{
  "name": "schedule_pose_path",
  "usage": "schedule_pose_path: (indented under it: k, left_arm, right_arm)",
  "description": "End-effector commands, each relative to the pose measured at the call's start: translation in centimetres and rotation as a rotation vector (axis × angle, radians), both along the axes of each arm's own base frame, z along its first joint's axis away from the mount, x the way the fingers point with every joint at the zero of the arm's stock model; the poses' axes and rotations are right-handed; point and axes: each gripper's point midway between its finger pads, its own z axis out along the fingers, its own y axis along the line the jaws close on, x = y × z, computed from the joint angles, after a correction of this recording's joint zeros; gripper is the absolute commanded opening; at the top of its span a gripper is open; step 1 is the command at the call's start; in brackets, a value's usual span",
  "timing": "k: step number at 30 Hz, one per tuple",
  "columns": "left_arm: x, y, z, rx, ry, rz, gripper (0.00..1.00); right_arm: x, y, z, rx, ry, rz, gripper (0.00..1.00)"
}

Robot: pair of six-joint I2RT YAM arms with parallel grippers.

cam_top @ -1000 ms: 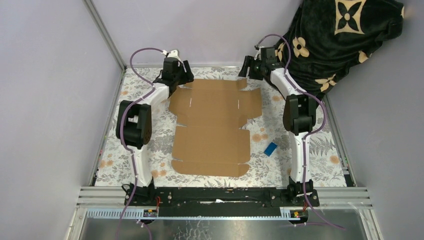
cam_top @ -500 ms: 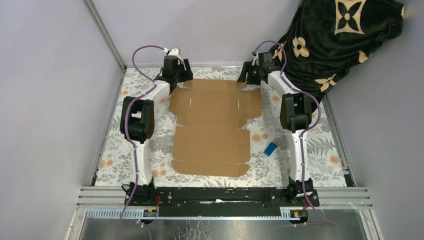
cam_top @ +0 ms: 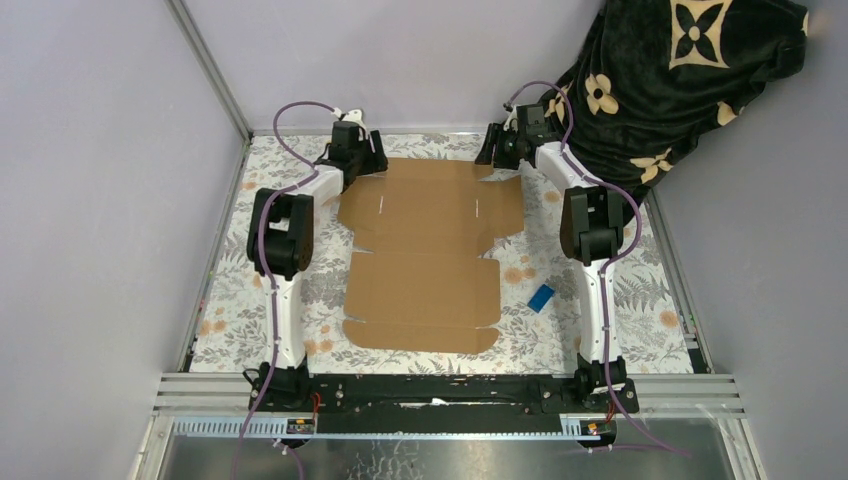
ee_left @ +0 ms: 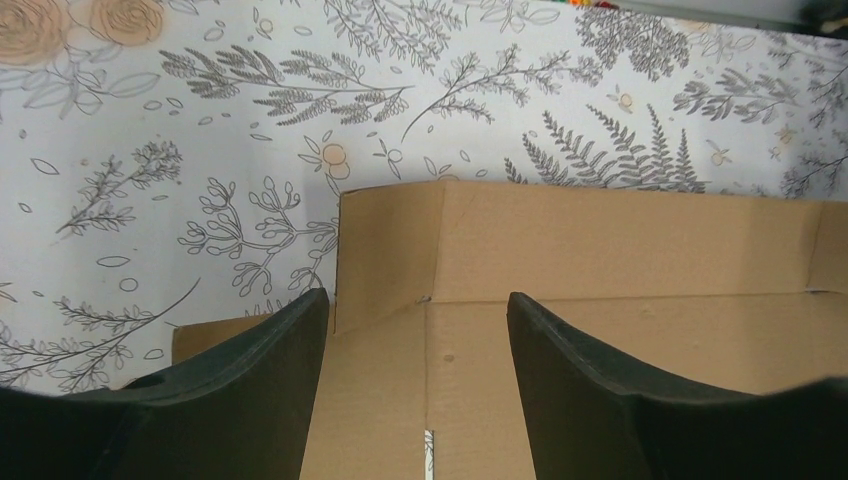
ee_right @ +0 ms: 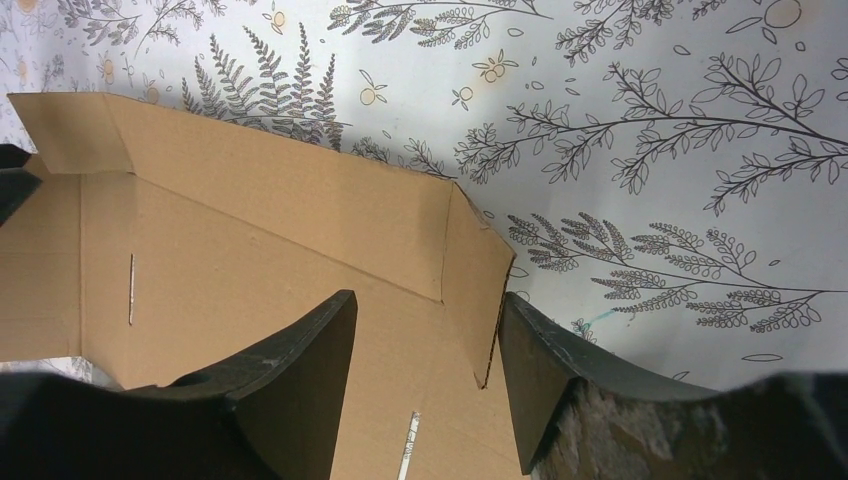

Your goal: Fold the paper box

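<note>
paper box (cam_top: 425,250): lies as a flat brown cardboard sheet in the middle of the table, between the two arms; creases, slits and side flaps show, and no wall stands upright as far as I can see from above.
far edge of the sheet: reaches toward the back wall, with one gripper above each far corner.
near edge: a narrow flap lies toward the arm bases, well apart from both grippers.
left gripper (ee_left: 418,300): released, jaws spread wide, poised over the far left corner; the flap's corner and crease show in the gap between the fingers (ee_left: 270,370). I cannot tell whether they touch the cardboard.
right gripper (ee_right: 428,300): closing, jaws still apart, set over the far right corner; the small end flap and its crease lie between the fingers (ee_right: 300,380). Nothing is pinched.
table cover (cam_top: 560,330): pale cloth printed with ferns and orange flowers, under the whole sheet.
blue object (cam_top: 541,297): small, lies on the cloth just right of the sheet's near half, apart from it.
dark blanket (cam_top: 680,70): black with cream flowers, bunched in the far right corner behind the right arm.
</note>
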Motion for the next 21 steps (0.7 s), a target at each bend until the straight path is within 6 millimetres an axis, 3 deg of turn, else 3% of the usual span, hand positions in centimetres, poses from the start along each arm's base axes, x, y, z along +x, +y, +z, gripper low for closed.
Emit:
schedule_pose_path:
  k: [1,12,16,21]
  left_arm:
    - [1.7,-0.2,1.6,-0.008,-0.077,-0.029,0.72]
    - [1.6,-0.6,1.4,-0.021,-0.079,-0.043,0.67]
    - [1.7,-0.5,0.9,-0.018,-0.072,-0.041,0.63]
    - [1.6,-0.8,0.4,-0.026,-0.058,-0.056,0.42]
  right_arm:
    - [1.1,0.5,2.1,0.035,-0.059,0.022,0.60]
    - [1.0,0.8,1.2,0.051,-0.041,0.026,0.43]
    - [0.9,0.8,0.6,0.049,-0.028,0.028,0.41]
    - [0.8,0.7,0.2,0.047,-0.021,0.027,0.31]
